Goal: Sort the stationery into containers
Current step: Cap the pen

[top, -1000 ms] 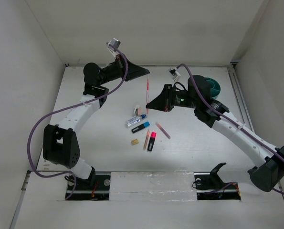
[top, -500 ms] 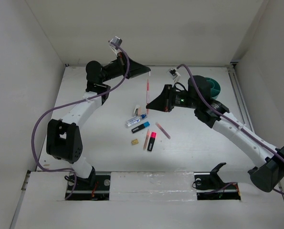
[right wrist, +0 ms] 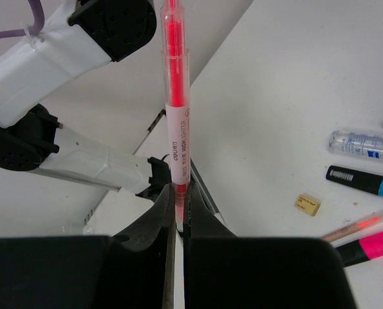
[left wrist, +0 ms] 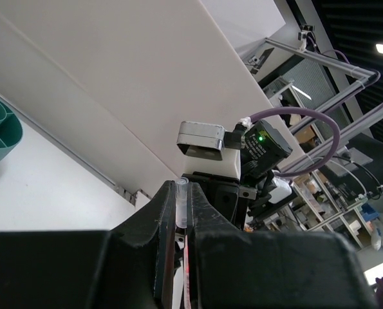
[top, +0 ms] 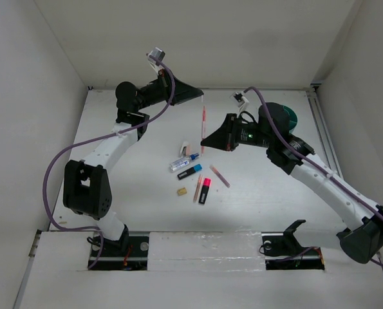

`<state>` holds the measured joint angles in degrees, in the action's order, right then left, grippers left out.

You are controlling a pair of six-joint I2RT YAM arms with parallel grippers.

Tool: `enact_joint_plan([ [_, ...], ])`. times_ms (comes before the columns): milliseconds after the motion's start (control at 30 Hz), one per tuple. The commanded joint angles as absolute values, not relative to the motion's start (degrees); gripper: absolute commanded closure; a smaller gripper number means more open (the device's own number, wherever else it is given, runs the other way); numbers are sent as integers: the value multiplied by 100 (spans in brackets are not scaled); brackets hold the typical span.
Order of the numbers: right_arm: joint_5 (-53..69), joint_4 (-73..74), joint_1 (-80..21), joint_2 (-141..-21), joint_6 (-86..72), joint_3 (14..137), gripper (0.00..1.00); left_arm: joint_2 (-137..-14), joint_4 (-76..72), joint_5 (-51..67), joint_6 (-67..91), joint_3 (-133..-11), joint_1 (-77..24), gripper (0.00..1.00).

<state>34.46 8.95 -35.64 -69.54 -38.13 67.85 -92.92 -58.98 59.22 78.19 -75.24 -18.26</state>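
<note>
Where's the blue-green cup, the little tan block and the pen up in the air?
teal cup (top: 293,119): top view, right side of rim.
tan block (right wrist: 307,204): right wrist view, top face.
pink pen (right wrist: 177,138): right wrist view, white label.

You've got these colours on the white bench (top: 133,206):
- held pen (right wrist: 176,116): clear barrel, neon red-pink core, white label w/ blk print.
- cup (top: 290,117): teal, plain.
- blue-cap highlighter (top: 190,171): blk body.
- pink-cap highlighter (top: 205,190): blk body.
- tube (top: 183,161): clear, blue cap.
- eraser (top: 185,147): white.
- block (top: 182,191): tan.
- loose pens (top: 219,176): salmon.
- left end effector (top: 201,98) & right end effector (top: 203,145): blk.
- cables (top: 47,177): purple.
</note>
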Motion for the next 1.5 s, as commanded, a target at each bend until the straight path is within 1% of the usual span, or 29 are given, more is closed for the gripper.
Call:
enact_joint_plan([
  [0,3428,817,-3524,-6873,-3647,6943,100,-9132,-6381,6056,7718,-7532,-1819,100],
  [267,3480,870,-3524,-6987,-3595,6996,100,-8947,-5766,6056,7278,-7542,-1819,100],
  [1467,3638,765,-3419,-7251,-3542,7216,100,-8789,-5889,6056,7286,-7260,-1819,100],
])
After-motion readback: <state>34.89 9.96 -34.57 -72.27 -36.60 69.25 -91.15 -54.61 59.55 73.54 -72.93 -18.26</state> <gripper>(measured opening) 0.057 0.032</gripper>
